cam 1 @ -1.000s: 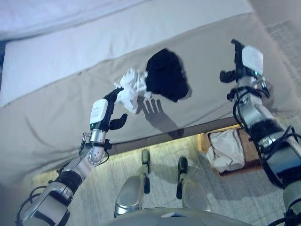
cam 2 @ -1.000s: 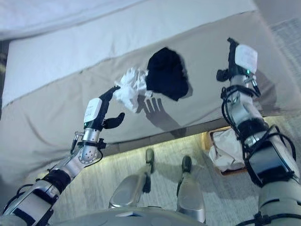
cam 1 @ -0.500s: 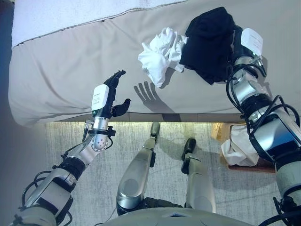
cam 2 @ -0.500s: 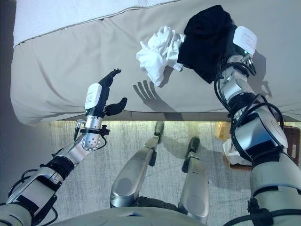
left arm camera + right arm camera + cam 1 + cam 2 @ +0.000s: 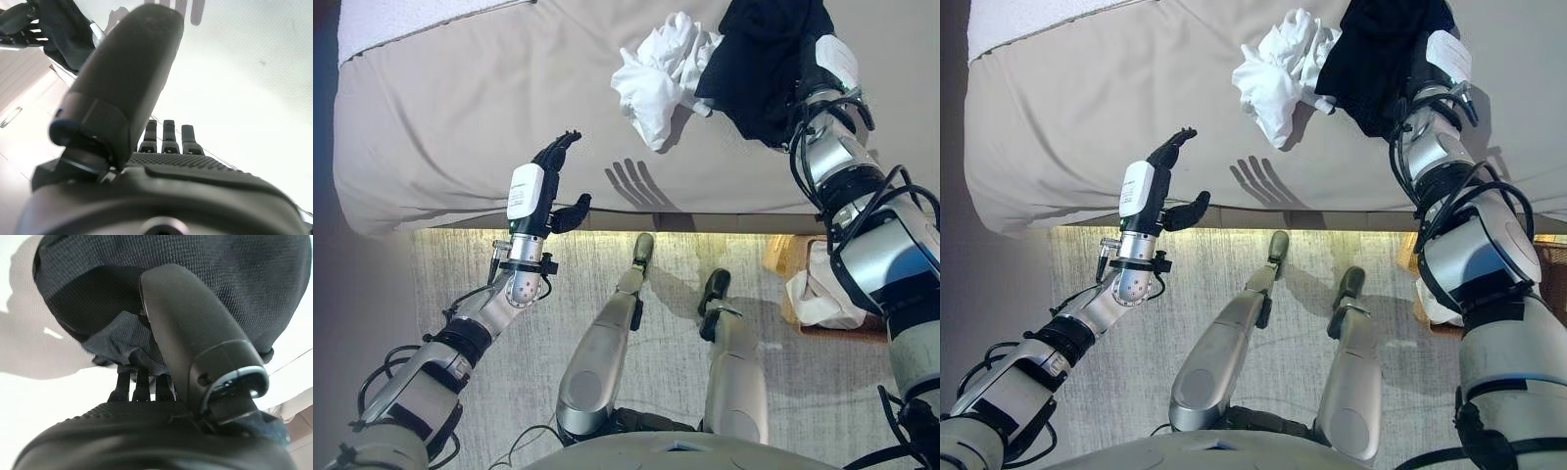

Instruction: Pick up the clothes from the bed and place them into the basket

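- The black garment (image 5: 766, 61) lies bunched in the upper right of the frame on the beige bed (image 5: 460, 117), with the crumpled white garment (image 5: 658, 78) touching its left edge.
- The right hand (image 5: 195, 382) is at the black garment's near edge. In its wrist view the knit cloth fills the space past the thumb and the fingers (image 5: 139, 384) run in under a fold, so whether they have closed on it cannot be told.
- The left hand (image 5: 546, 186) hangs above the bed's front edge at centre left, fingers straight and spread, holding nothing and well apart from both garments.
- The basket (image 5: 803, 294) sits on the floor at the right edge of the frame, below the bed, with pale cloth (image 5: 822, 294) already in it.
- Handling, as a judgement: both pieces look light, limp and not fragile. The black one appears to be a thicker knit that will sag and trail when lifted.
- The best hold is probably a thick fold near the middle of the bunch, not a thin hem that could slide out.
- The white piece may catch and drag along, since the two touch.
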Tool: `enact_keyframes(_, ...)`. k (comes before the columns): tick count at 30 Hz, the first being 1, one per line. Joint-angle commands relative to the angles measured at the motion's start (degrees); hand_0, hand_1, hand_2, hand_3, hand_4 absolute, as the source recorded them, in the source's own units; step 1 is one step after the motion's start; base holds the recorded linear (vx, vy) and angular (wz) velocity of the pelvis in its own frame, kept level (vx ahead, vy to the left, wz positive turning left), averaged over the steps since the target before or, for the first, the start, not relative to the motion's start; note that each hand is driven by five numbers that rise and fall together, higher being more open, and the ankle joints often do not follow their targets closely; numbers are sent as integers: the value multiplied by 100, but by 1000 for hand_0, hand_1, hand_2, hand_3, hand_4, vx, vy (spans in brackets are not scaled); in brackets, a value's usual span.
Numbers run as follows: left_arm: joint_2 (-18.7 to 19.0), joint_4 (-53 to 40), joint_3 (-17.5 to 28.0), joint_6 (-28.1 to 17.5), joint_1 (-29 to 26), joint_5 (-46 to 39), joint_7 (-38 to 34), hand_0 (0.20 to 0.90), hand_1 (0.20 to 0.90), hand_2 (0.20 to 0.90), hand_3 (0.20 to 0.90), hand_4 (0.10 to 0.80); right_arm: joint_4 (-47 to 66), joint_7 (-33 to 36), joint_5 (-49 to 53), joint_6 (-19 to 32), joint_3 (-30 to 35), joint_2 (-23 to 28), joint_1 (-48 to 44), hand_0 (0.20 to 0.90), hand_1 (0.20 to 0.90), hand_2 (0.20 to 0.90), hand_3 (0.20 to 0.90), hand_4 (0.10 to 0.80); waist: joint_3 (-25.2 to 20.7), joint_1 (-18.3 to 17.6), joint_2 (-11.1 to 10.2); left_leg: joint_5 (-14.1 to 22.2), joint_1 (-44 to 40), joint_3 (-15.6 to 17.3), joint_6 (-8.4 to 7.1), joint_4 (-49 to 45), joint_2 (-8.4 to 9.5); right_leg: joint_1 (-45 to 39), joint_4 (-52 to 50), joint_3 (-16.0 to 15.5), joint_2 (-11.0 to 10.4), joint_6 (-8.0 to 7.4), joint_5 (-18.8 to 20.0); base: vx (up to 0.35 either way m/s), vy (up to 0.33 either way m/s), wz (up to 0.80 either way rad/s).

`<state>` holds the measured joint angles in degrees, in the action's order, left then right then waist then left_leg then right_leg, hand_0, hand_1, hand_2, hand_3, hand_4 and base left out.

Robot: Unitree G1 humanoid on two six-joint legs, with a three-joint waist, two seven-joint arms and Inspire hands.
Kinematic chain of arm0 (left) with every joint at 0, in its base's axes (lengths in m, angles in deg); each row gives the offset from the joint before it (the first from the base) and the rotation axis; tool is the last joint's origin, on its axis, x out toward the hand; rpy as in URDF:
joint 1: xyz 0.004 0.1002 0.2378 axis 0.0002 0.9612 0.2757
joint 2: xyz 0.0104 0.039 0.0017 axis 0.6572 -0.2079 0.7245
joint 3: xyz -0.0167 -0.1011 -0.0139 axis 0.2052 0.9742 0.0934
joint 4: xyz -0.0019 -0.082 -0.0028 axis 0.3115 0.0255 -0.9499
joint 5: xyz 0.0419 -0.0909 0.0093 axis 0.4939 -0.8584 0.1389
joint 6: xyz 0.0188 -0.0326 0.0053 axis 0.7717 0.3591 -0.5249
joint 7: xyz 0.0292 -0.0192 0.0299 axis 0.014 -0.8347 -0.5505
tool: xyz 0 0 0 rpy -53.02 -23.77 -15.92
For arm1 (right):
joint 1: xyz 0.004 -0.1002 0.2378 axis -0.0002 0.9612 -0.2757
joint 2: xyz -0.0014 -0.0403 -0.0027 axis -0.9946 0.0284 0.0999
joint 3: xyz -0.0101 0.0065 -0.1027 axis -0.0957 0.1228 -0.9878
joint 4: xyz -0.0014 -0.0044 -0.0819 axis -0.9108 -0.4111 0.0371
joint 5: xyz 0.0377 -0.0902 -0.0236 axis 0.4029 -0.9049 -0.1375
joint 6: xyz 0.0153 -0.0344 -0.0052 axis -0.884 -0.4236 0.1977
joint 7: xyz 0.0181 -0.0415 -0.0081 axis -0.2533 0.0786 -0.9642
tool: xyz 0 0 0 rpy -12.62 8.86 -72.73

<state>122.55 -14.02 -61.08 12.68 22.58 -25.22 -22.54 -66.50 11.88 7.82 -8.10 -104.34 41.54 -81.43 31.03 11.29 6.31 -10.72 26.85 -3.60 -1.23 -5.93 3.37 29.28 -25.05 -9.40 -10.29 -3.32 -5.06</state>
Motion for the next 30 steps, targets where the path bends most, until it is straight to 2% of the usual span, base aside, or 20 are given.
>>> enact_keyframes(1,116,-635,75,-213,-263,-155,-393,900,900,900,900,800,1,-296,205,567,-467,134,-867,900,900,900,900,800,-124,143,272,623,271,-276,295,-797,303,13,79,-85,209,206,269,0,0,0)
enact_keyframes(2,141,-695,75,-179,-275,-173,-362,900,900,900,900,800,-16,-401,352,701,-454,105,-862,900,900,900,900,800,-124,168,287,612,321,-277,304,-807,306,72,41,-96,207,211,259,0,0,0)
enact_keyframes(3,160,-705,65,-181,-291,-186,-355,900,900,900,900,800,-36,-414,417,774,-449,82,-864,836,836,836,826,726,-124,183,293,607,355,-277,308,-819,308,108,10,-105,210,215,250,-12,-40,5)
enact_keyframes(4,188,-722,53,-182,-305,-212,-337,900,900,900,900,800,-33,-390,551,909,-426,53,-848,300,300,300,200,100,-124,201,301,610,411,-279,312,-849,307,168,-52,-121,204,216,234,-13,-47,8)
enact_keyframes(8,228,-792,31,-134,-317,-253,-262,900,900,900,900,800,-41,-220,639,1097,-196,15,-703,300,300,300,200,100,-124,208,306,665,479,-324,329,-974,332,248,-185,-123,211,222,197,0,-34,9)
enact_keyframes(16,261,-726,27,-205,-265,-263,-341,900,900,900,900,800,-117,-45,730,1081,-24,146,-625,300,300,300,200,100,-124,161,253,701,388,-353,325,-986,297,152,-134,-42,263,228,209,4,-12,-1)
enact_keyframes(24,381,-682,71,-223,-274,-380,-269,900,900,900,900,800,-9,-42,778,1137,27,318,-544,300,300,300,200,100,-124,43,167,726,118,-355,309,-854,216,-57,-4,55,337,232,228,0,-4,0)
enact_keyframes(30,473,-522,163,-250,-219,-465,-264,900,900,900,900,800,358,166,923,1521,281,503,-232,300,300,300,200,100,-124,-122,12,760,-331,-291,289,-640,99,-438,330,143,390,190,353,1,-12,-1)
